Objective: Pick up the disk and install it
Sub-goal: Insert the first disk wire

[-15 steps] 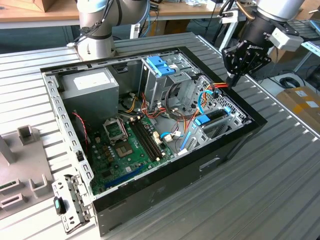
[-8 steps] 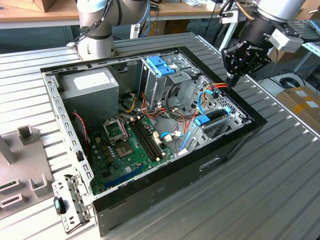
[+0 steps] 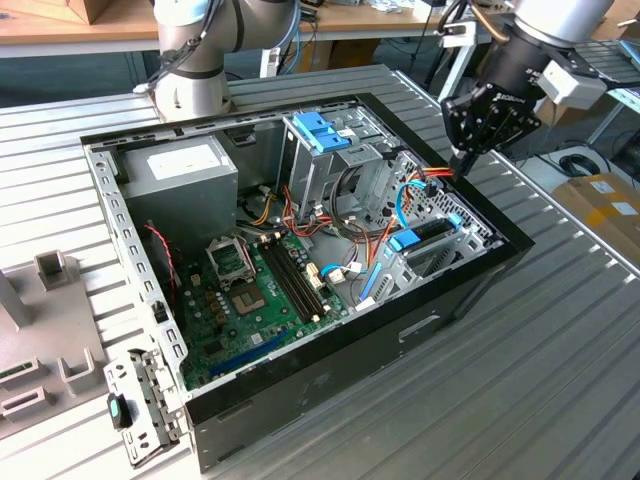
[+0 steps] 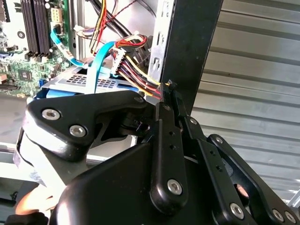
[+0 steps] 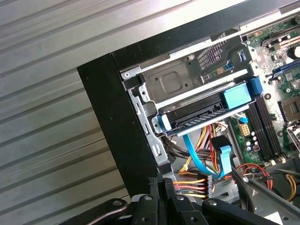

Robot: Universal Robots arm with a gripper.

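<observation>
Hand (image 3: pixel 466 150) hovers over the open computer case (image 3: pixel 440 300) at the middle of its edge on the exterior view's right; fingers closed on a bundle of coloured cables. The disk (image 3: pixel 425 235) sits in its bay inside the case, at about 7 o'clock from the hand in the exterior view, near and lower. In the first wrist view the disk (image 5: pixel 206 115) lies flat, long axis parallel to the case's nearest wall. Looks: dark body, blue rails, blue tab at one end; label not visible.
</observation>
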